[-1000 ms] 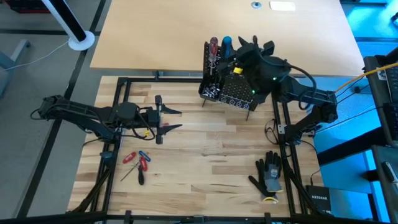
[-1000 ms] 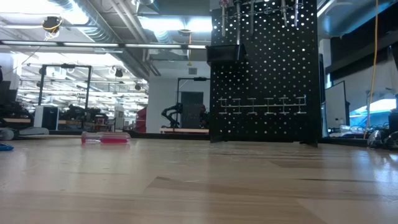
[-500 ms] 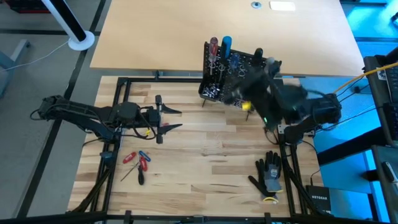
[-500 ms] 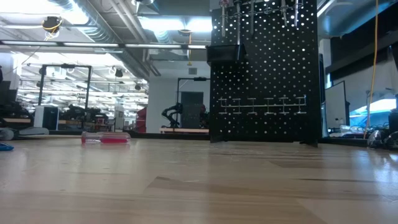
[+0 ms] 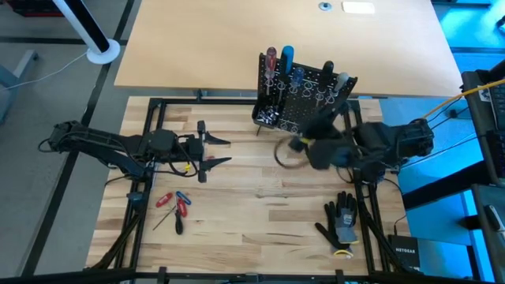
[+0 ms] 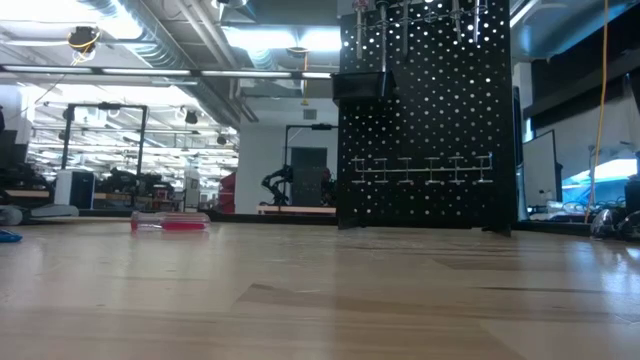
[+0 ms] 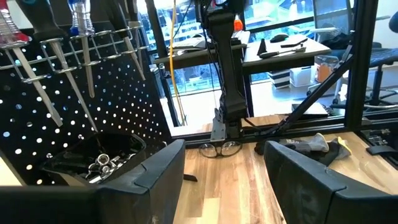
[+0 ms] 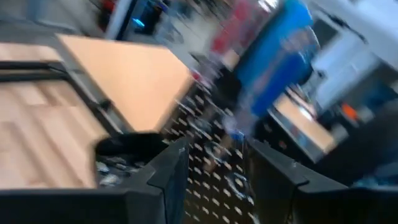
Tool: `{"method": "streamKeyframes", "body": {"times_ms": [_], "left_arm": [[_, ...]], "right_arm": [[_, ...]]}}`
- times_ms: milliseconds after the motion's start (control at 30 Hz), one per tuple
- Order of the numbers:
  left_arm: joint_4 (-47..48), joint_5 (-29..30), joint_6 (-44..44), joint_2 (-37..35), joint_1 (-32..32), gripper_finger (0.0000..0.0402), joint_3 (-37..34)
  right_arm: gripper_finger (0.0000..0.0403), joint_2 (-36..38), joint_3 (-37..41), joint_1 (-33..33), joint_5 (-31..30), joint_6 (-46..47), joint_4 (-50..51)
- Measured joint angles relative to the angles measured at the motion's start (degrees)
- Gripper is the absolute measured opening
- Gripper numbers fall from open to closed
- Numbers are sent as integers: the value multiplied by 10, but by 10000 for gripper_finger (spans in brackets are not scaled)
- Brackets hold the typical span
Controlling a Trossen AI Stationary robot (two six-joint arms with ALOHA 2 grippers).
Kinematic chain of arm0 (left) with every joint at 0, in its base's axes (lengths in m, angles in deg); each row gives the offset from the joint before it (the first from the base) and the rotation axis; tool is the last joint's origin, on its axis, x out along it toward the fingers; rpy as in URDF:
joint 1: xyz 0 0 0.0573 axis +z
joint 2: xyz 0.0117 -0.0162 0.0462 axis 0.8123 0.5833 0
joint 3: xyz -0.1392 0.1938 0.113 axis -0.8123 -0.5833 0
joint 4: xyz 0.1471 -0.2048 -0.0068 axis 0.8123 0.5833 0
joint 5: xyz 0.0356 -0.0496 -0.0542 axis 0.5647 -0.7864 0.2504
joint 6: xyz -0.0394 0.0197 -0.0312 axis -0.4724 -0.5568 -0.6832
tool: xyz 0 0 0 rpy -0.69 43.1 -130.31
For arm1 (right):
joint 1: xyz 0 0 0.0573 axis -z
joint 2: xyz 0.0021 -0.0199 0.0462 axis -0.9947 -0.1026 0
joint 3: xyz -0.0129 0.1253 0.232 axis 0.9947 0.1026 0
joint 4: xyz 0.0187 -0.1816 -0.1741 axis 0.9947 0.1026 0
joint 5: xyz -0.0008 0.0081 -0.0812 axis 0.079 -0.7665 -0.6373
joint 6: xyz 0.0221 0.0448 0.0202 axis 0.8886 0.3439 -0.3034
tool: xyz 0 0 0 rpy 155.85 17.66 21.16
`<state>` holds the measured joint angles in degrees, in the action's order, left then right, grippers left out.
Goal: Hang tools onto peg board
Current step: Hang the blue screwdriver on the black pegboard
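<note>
High view shows the peg board (image 5: 304, 96) standing at the surface's (image 5: 260, 213) far edge, loose tools (image 5: 173, 207) lying near-left. The right tool (image 5: 296, 146), fingers apart and empty, hangs just beside the board and could knock it; the left tool (image 5: 211, 151) waits parted, mid-left.

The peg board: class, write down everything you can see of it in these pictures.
The peg board is a black perforated panel, metal by its look, standing upright on thin legs at the far edge of the plank tabletop. Silver wire rings run in rows across it. Screwdrivers with red, blue and dark handles hang in the top row, shafts pointing down. A small black tray partway up it holds silver metal bits. Neither arm touches it.
</note>
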<state>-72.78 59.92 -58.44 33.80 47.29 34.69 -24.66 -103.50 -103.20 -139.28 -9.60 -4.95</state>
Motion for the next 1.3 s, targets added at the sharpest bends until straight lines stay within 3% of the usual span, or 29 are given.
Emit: {"method": "streamKeyframes", "body": {"times_ms": [167, 767, 1300], "left_arm": [[0, 0, 9, 0, 2, 210, 0], [0, 0, 5, 0, 4, 210, 0], [0, 0, 10, 0, 4, 210, 0]], "right_arm": [[145, 1, 0, 49, 0, 60, 38], [9, 1, 0, 164, 134, -112, -81], [11, 1, 0, 204, 136, -150, -104]]}}
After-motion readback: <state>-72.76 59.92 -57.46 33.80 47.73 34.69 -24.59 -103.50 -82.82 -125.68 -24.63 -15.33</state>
